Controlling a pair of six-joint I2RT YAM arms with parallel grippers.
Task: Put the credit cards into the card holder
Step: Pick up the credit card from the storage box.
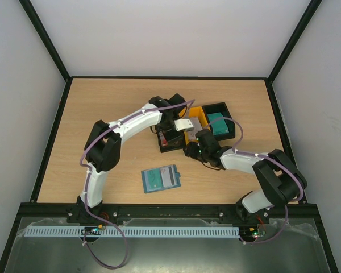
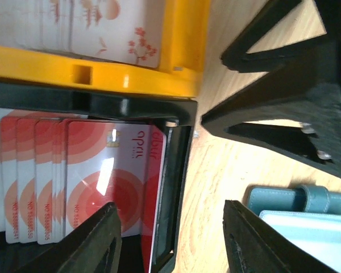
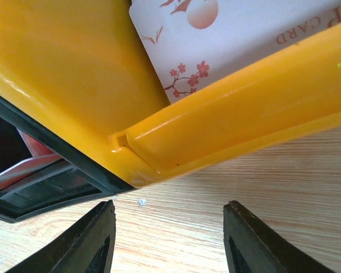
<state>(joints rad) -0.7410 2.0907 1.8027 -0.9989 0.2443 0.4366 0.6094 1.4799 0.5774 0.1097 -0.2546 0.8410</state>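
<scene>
Left claw (image 2: 170, 219), jaws spread and pinching nothing, over a corner of the black bin (image 2: 181, 165), where red cards (image 2: 96, 182) stand in a row. Right claw (image 3: 169, 224), likewise spread and empty, at the yellow bin (image 3: 68, 74) holding white cards (image 3: 250, 40). Card holder (image 1: 161, 179) lies flat on the tabletop (image 1: 102, 114), near the arm bases, apart from the bins.

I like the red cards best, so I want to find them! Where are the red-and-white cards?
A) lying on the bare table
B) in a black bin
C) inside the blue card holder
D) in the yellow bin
B: the left wrist view shows the red-and-white cards fanned out inside a black bin, while the yellow bin beside it holds white blossom cards.
</scene>
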